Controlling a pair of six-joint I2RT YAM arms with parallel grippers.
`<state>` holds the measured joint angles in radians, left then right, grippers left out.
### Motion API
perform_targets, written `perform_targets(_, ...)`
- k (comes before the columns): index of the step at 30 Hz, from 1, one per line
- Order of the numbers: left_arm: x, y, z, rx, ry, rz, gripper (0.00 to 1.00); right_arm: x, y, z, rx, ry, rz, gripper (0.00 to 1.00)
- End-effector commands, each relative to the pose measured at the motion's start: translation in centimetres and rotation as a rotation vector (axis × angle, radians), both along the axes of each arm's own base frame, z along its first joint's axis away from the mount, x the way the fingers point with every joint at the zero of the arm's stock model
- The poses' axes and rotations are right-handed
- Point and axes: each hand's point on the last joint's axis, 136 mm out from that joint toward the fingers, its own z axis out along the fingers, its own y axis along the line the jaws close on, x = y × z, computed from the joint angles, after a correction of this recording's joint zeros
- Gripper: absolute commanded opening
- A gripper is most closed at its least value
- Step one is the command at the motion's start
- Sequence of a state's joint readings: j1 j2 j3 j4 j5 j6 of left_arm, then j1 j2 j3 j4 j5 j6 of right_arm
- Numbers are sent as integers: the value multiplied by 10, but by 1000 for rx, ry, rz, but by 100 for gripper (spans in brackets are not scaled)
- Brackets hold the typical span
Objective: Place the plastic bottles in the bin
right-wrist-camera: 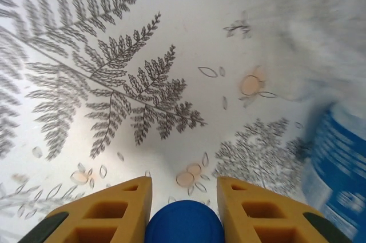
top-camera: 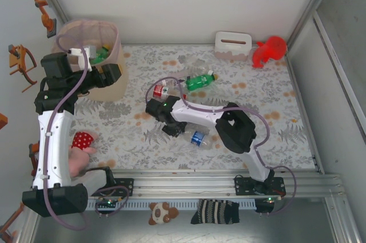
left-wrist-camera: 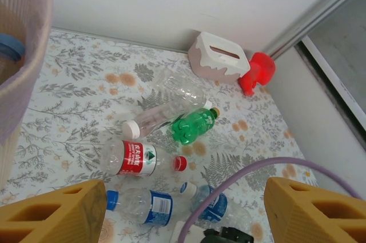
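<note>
Desk [top-camera: 274, 134]: it is carrying the loose bottles in a cluster near its middle, well apart from the bin at its far left corner
Bin [top-camera: 86, 24]: it is standing upright with its pink liner over the rim and is already holding some of the load; a green bottle in the bin [top-camera: 102, 54] is showing from above, and a blue cap [left-wrist-camera: 8, 46] is peeking over the rim in the left wrist view
Left pincer [left-wrist-camera: 186, 208]: it is hanging beside the bin with its fingers spread wide and nothing between them
Right pincer [right-wrist-camera: 184, 188]: it is sitting low over the desk, narrowed onto the blue-capped bottle [right-wrist-camera: 183, 228], gripping it at the cap end
Bottles left on the desk: about six are lying on their sides, counting the one being gripped
Clear bottles [left-wrist-camera: 180, 86]: two are lying farthest back, touching or nearly so
Red-labelled bottle [left-wrist-camera: 143, 159]: it is lying just in front of them
Green bottle [left-wrist-camera: 193, 126]: it is resting against the clear pair
Blue-labelled bottles [left-wrist-camera: 146, 204]: two are lying nearest the arms
Progress: by my judgement the job is running partway, with a few bottles binned, one being picked up and roughly five waiting
</note>
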<state>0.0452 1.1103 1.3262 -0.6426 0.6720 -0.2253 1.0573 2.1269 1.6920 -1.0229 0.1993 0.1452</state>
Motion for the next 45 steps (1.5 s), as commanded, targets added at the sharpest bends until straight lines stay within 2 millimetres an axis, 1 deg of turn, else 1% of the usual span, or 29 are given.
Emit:
perform_targets(1,-4,-11,16,-13,-60,-52,72,9,13,60,153,-85,-28,24)
perform_targets(4,-7,-21,22,-14,-101,-96,72,15,15,88,253,-114,-62,24)
perform_targets(8,-15,-36,33,-31,-172,-167,72,25,13,133,414,-165,-106,24)
perform_targets(12,-25,-52,41,-47,-230,-245,72,36,2,175,552,-230,-150,23)
perform_targets(18,-49,-89,49,-26,-336,-409,73,46,-13,244,770,-354,-182,23)
perform_targets(22,-61,-115,48,-21,-373,-511,76,47,-22,286,900,-433,-189,23)
perform_targets(25,-66,-132,45,-28,-381,-569,78,42,-26,317,999,-479,-186,23)
perform_targets(28,-73,-147,44,-37,-391,-625,81,37,-31,344,1100,-516,-189,23)
perform_targets(31,-80,-163,46,-54,-411,-682,85,32,-38,367,1187,-554,-205,23)
perform_targets(34,-88,-183,45,-66,-429,-736,87,33,-46,386,1254,-591,-258,23)
perform_targets(37,-88,-202,41,-58,-437,-752,90,32,-49,401,1315,-604,-280,23)
perform_targets(40,-91,-219,37,-52,-445,-781,92,32,-54,410,1351,-620,-309,22)
perform_targets(45,-95,-241,33,-32,-466,-799,93,31,-60,421,1393,-640,-339,22)
